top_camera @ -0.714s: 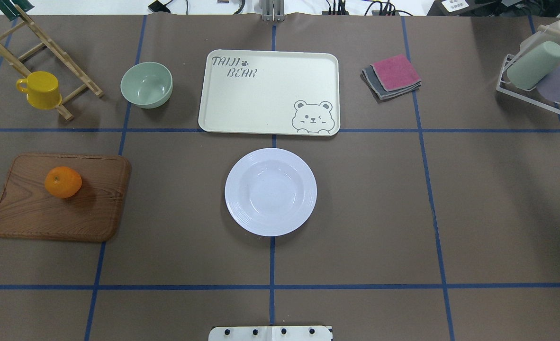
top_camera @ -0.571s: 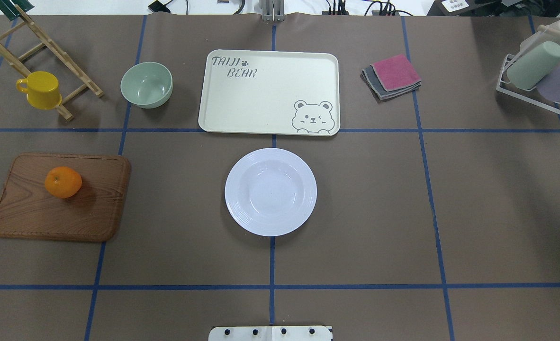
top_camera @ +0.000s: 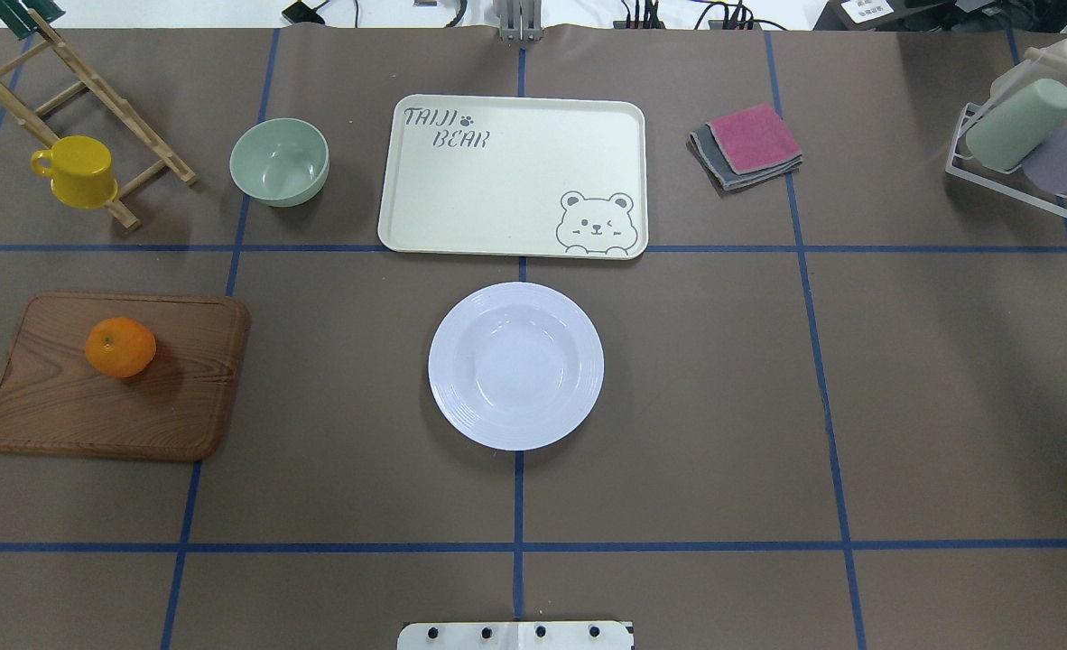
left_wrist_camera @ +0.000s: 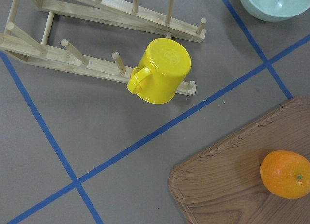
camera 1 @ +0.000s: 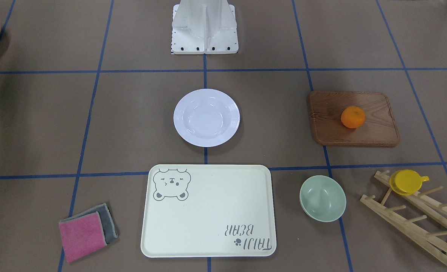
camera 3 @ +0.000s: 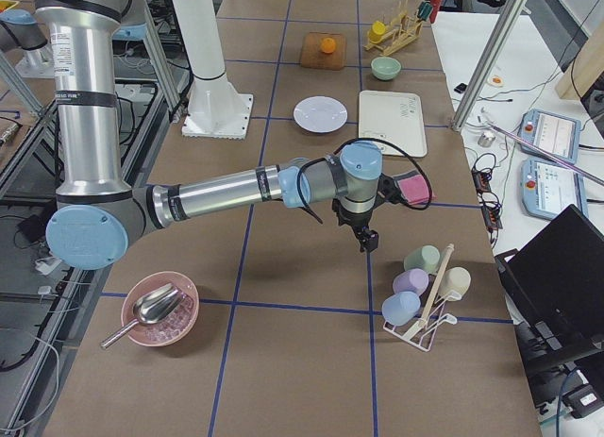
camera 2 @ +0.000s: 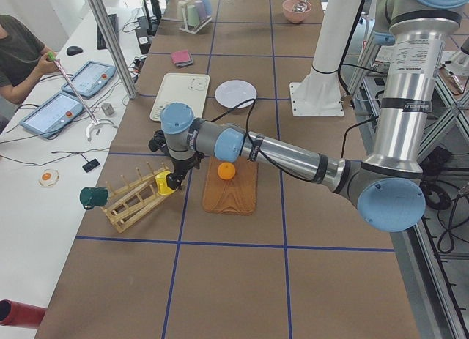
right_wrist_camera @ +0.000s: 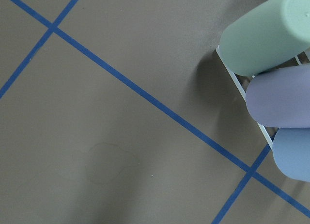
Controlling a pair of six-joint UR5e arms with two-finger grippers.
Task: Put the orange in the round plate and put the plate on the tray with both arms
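Wooden board (top_camera: 136, 415) bears one orange (top_camera: 120, 348); one plate (top_camera: 515, 366); one tray (top_camera: 497, 181).

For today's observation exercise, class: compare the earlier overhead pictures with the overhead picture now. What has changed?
Nothing visibly changed. The small round orange still lies on the brown wooden board, the white round deep plate stays empty, and the cream rectangular bear tray stays bare.

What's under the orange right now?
The orange sits on the brown wooden board, which lies flat on the table. The patch directly beneath the fruit is hidden.
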